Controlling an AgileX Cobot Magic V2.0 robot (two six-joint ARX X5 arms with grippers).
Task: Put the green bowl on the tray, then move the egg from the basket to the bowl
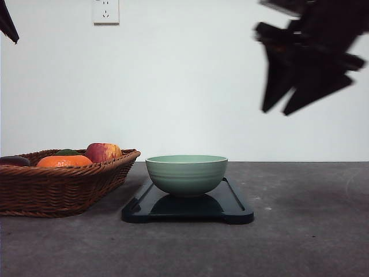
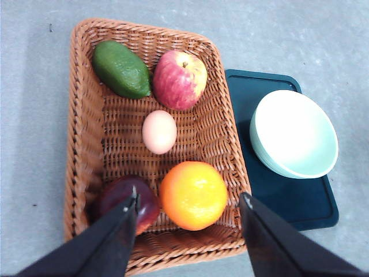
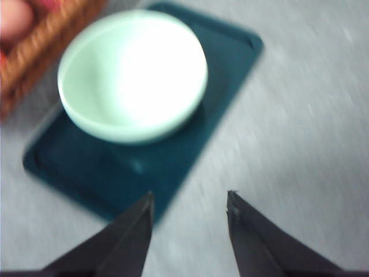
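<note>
The green bowl (image 1: 186,173) stands upright and empty on the dark tray (image 1: 236,208), just right of the wicker basket (image 1: 63,187). From above, the pale egg (image 2: 159,131) lies in the middle of the basket (image 2: 86,115) among fruit, with the bowl (image 2: 294,134) and tray (image 2: 300,202) beside it. My left gripper (image 2: 187,202) hangs open high above the basket, nothing between its fingers. My right gripper (image 1: 288,104) is raised high at the right, blurred. Its wrist view has it (image 3: 190,202) open above the tray (image 3: 115,173) and bowl (image 3: 132,75).
The basket also holds an avocado (image 2: 122,69), a red apple (image 2: 179,79), an orange (image 2: 193,195) and a dark red fruit (image 2: 124,202). Grey tabletop (image 1: 305,231) stretches to the right of the tray. A white wall with a socket (image 1: 106,11) is behind.
</note>
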